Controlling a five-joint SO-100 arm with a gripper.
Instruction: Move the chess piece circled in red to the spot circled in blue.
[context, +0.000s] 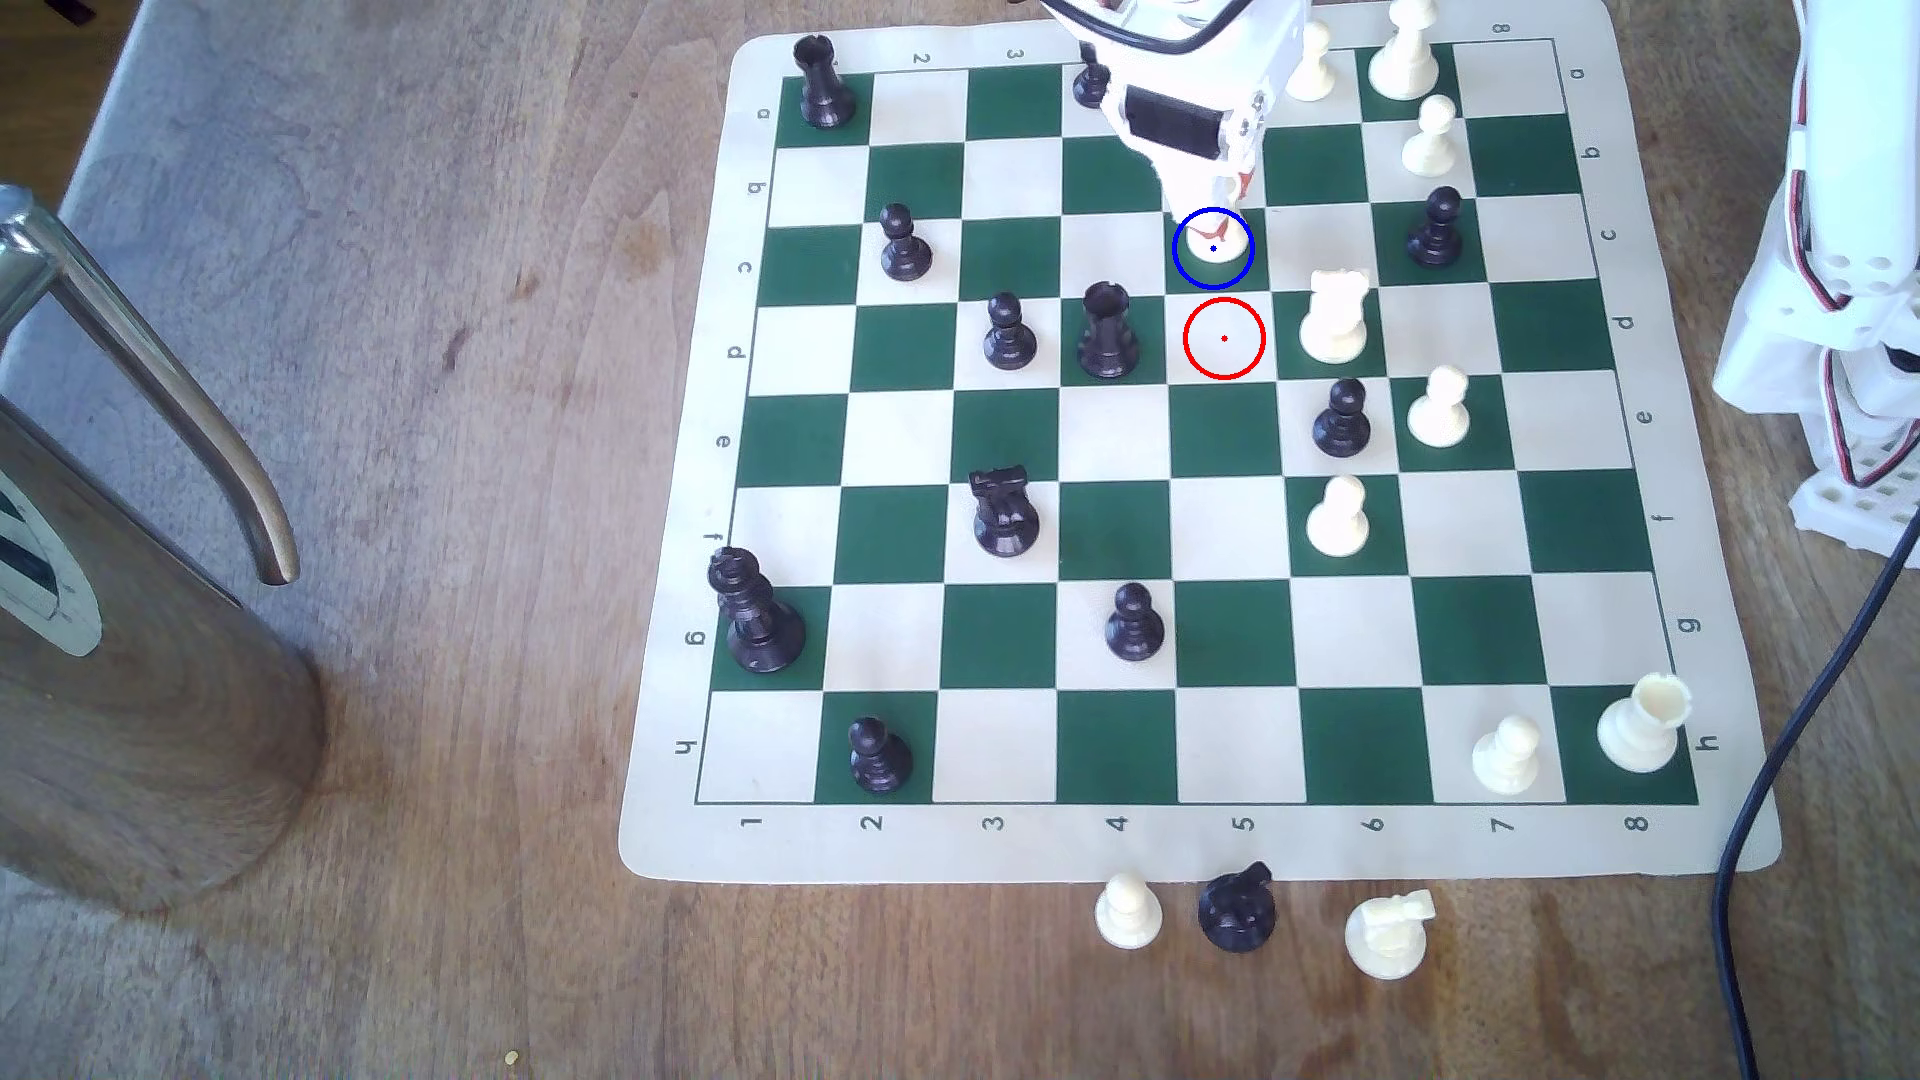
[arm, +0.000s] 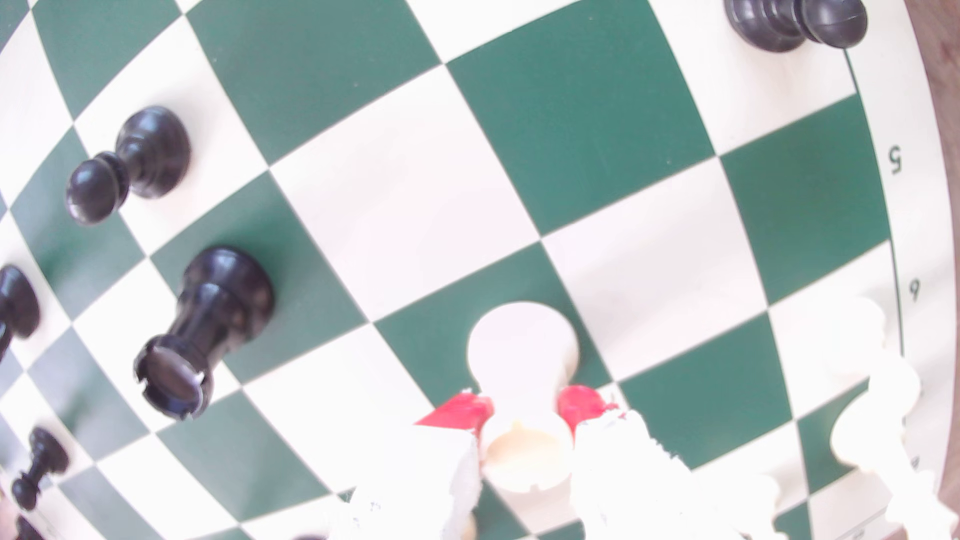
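One white rook (arm: 524, 394) between jaws, base on blue-ringed square (context: 1195, 272).

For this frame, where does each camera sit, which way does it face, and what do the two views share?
Exterior view: off the arm, high above the table, looking steeply down on the chess board; the arm reaches in from the top edge, with the gripper over the blue-ringed square.
Wrist view: on the wrist, looking down past the red-tipped fingers, which flank the white rook on a green square.
Shared: the gripper, the white rook and the black rook.
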